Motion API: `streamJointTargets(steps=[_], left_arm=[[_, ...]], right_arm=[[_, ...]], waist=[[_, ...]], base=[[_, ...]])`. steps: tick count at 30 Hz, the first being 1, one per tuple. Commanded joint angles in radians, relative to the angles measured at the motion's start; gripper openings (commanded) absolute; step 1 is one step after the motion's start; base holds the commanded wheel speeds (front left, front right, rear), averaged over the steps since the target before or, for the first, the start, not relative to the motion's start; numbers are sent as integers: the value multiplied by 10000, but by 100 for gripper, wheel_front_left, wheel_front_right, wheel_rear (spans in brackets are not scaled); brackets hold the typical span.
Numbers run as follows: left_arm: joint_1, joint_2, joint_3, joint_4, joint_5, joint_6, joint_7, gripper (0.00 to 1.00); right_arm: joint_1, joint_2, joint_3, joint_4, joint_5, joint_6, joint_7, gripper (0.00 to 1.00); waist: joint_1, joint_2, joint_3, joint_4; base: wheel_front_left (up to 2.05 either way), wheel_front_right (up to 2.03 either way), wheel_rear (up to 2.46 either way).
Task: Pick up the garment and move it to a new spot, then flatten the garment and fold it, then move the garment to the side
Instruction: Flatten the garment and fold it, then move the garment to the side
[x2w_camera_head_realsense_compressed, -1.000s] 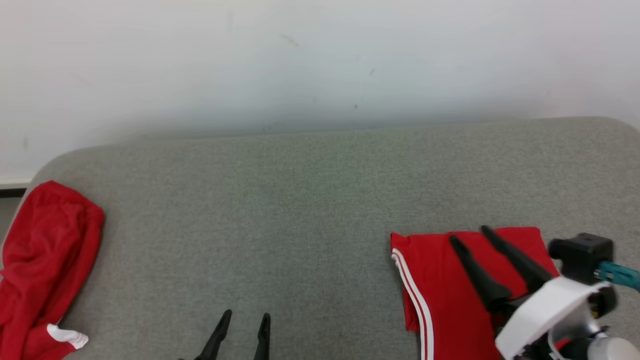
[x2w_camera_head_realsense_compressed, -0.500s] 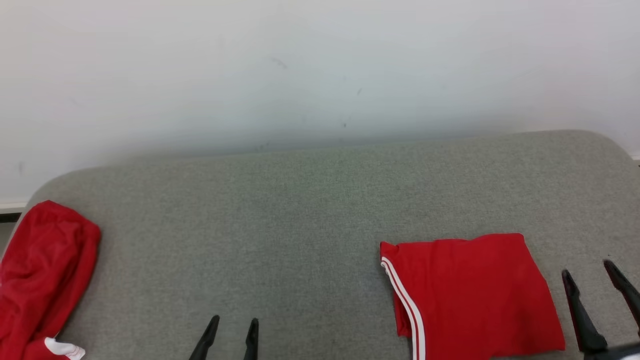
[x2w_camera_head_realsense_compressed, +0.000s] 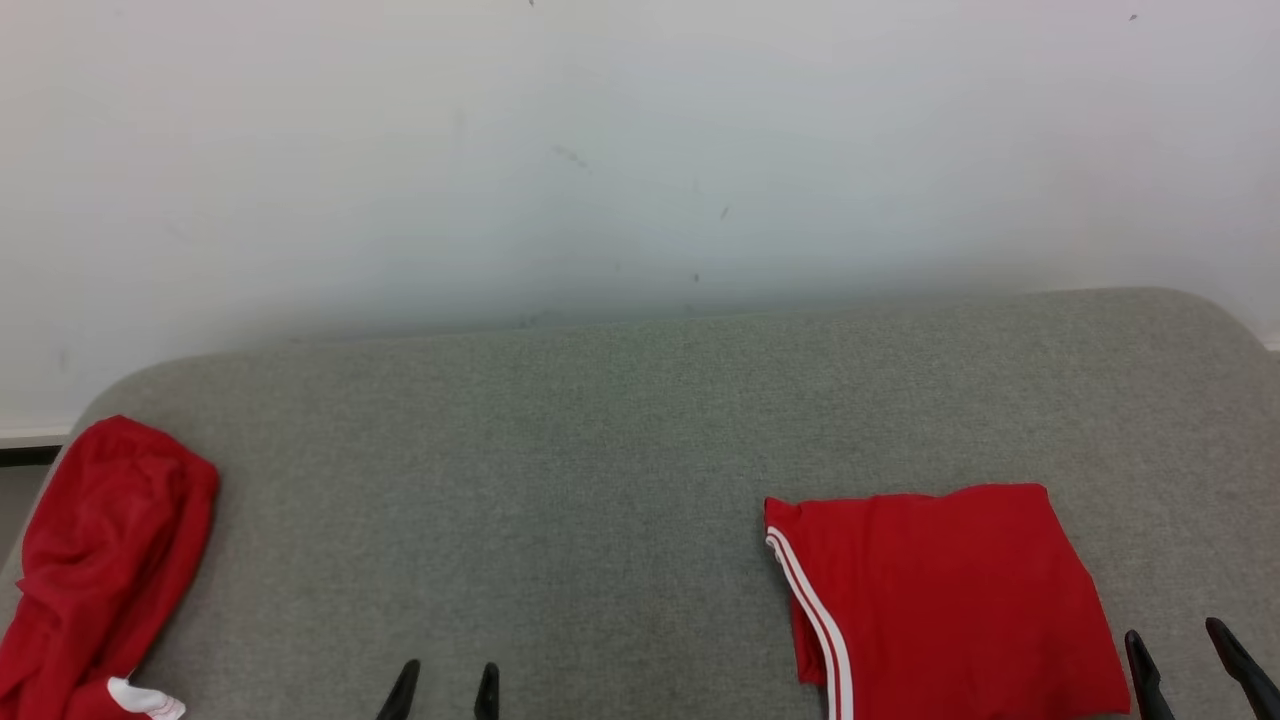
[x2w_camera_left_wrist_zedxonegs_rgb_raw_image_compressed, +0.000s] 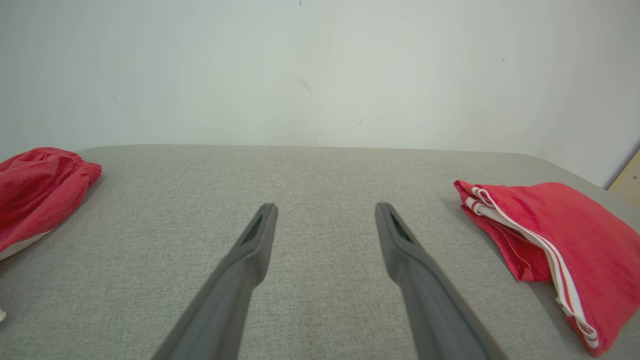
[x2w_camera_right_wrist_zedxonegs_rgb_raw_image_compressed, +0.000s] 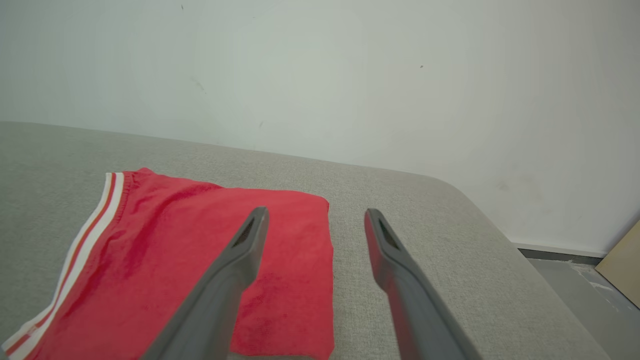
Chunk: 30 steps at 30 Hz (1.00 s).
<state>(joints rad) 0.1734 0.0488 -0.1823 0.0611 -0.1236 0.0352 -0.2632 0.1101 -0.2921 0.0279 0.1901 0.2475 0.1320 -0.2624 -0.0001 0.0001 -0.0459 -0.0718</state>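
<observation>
Surface: grey pad (x2w_camera_head_realsense_compressed: 600, 420), white wall (x2w_camera_head_realsense_compressed: 640, 150) behind.
Garment (x2w_camera_head_realsense_compressed: 940, 590): folded flat, just left of right gripper (x2w_camera_head_realsense_compressed: 1172, 632); looks set aside, task likely done.
Right gripper: fingers apart, empty.
Left gripper (x2w_camera_head_realsense_compressed: 450, 667): fingers apart, empty; red heap (x2w_camera_head_realsense_compressed: 100, 560) far to its left.

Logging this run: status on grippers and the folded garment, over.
Left gripper open, right gripper open, both empty. Folded garment flat, robot's right. Crumpled garment far left, no obstruction.

No readable text, label, brand or number appears on anything.
</observation>
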Motion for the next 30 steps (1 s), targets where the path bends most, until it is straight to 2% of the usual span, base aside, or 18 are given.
streamJointTargets(steps=[1, 17, 21, 24, 29, 30], left_arm=[[157, 34, 30, 0, -3, 15, -18, 100], [160, 33, 37, -82, -204, 132, -19, 100], [-2, 34, -3, -171, -177, 175, -18, 100], [-130, 34, -45, -211, -157, 157, -18, 100], [-549, 33, -99, -251, 5, 91, -18, 100], [-549, 33, -99, -251, 5, 91, -18, 100]], right_arm=[[160, 3, -40, 37, 116, -26, -25, 100], [-211, 14, -74, 61, 219, -26, -28, 100], [-589, -170, -160, 219, 829, -26, -27, 100], [-1101, -507, 47, 669, 1704, -26, 42, 100], [-2272, -1585, 865, 1054, 3487, -25, 1578, 100], [-2272, -1585, 865, 1054, 3487, -25, 1578, 100]], waist=[[1, -1, -27, 47], [1, -1, 77, 131], [1, -1, 316, 95], [1, -1, 544, 97], [1, -1, 1346, 192], [1, -1, 1346, 192]], base=[[0, 0, 0], [0, 0, 0], [0, 0, 0], [0, 0, 0], [0, 0, 0], [0, 0, 0]])
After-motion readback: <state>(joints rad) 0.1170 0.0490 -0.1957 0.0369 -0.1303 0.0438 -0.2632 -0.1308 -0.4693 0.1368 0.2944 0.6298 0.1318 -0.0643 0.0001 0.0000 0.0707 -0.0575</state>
